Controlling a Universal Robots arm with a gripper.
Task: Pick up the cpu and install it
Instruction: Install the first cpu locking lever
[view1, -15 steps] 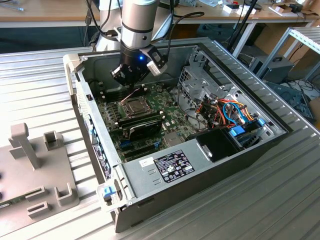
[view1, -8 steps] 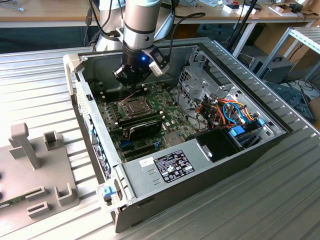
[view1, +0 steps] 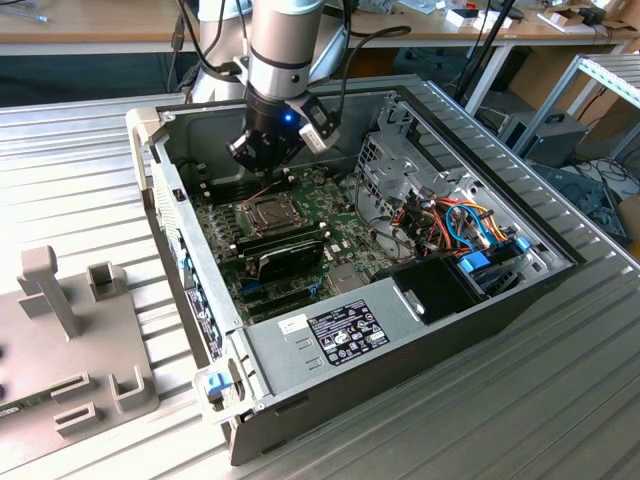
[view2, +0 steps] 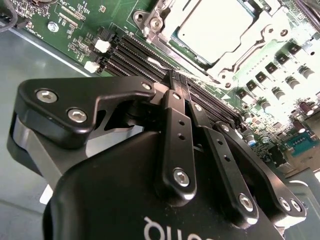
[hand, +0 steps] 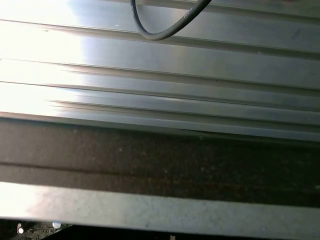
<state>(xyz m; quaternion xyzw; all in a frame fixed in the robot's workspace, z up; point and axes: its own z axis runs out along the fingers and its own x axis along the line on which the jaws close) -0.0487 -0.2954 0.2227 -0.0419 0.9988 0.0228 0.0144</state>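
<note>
The cpu, a flat square chip with a bright silver top, lies inside the metal socket frame on the green motherboard. In the exterior view the socket sits near the middle of the board inside the open computer case. My gripper hangs just above and behind the socket, over the memory slots. In the second wrist view the two black fingers of my gripper meet at their tips with nothing between them, a short way from the cpu.
A long black card lies in front of the socket. A drive cage, coloured cables and the power supply fill the case toward the exterior view's right. A grey fixture stands on the ribbed table.
</note>
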